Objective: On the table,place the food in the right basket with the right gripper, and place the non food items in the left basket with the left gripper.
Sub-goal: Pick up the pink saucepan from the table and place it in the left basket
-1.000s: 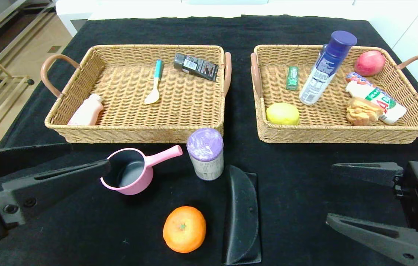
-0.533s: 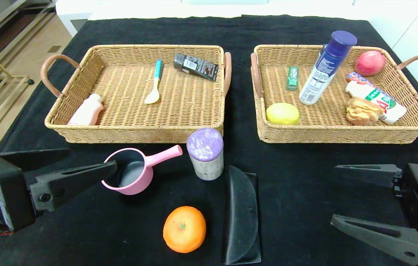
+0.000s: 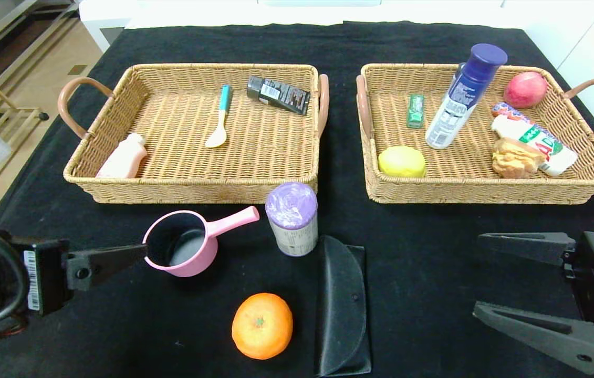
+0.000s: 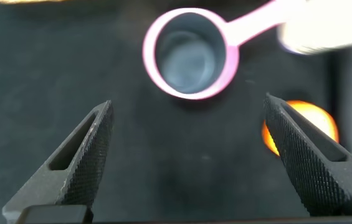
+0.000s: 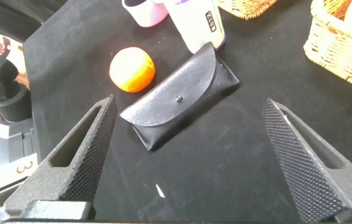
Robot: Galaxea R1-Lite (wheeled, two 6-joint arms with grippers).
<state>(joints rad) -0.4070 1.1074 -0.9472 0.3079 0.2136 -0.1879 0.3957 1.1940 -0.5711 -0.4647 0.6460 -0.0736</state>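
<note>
On the black table (image 3: pixel 412 252), the left gripper (image 4: pixel 188 155), jaws wide, faces the pink saucepan (image 3: pixel 184 251); next it must close on the rim.

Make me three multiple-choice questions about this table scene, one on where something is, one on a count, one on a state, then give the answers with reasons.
1. Where is the orange?
A. in the right basket
B. on the table
C. inside the pink saucepan

2. How many items lie in the left basket?
A. three
B. five
C. none

3. How do the left gripper fingers stand?
A. shut on the saucepan handle
B. shut on nothing
C. open

Answers: 1 B, it sits on the black cloth beside the black pouch. 2 A, a pink bottle, a spoon and a dark box. 3 C, the left wrist view shows them spread, short of the pink saucepan.
</note>
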